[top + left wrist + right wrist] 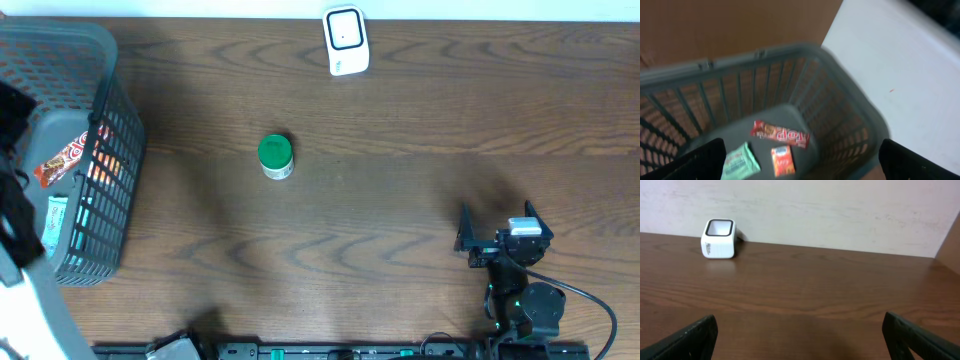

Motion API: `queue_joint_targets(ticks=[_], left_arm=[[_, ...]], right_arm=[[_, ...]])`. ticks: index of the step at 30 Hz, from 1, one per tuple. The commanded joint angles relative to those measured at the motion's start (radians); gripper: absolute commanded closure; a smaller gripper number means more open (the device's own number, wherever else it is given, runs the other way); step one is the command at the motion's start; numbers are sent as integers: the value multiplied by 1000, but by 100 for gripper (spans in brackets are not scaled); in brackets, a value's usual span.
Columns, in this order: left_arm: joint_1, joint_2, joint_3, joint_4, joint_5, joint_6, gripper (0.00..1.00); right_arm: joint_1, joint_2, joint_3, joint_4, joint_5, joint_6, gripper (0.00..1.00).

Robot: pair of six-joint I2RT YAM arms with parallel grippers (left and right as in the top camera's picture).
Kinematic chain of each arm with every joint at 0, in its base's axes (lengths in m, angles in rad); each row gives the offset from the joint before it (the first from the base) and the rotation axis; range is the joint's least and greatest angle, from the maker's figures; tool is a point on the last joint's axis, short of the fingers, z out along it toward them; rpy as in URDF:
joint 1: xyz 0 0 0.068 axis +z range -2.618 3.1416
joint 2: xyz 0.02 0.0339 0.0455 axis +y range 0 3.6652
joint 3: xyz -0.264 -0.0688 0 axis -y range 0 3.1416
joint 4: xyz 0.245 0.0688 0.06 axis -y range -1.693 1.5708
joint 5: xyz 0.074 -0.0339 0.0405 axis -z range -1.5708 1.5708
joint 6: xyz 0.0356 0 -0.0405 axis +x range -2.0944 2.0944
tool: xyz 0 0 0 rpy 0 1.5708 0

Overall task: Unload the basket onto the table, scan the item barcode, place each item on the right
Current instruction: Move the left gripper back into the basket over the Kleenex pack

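Directly beneath the wide-open, empty left gripper point(801, 162), the red wrapper point(780, 134) is seen lying crosswise in the basket point(850, 100); the equally wide right gripper point(496, 218) is placed well apart.

Right arm point(540, 310): black jointed body with rounded housings, small green lights glowing.
Wrist block point(525, 229): white, boxy.
Cable point(603, 300): thin black loop.
Right gripper fingers point(690, 337): matte black wedges.
Left gripper fingers point(695, 160): matte black, blurred.
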Motion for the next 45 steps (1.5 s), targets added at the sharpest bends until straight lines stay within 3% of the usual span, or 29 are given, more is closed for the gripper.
queue_joint_targets(ticks=[1,27,45], left_arm=[[42,77,16,-22,73,-75,2],[58,616,1,-129,73,-88,2],[13,678,-49,-89,147,-113,2]], right_arm=[[8,-5,-2,-4,1,12,1],[8,-5,-2,-4,1,12,1],[8,-5,-2,-4,1,12,1]])
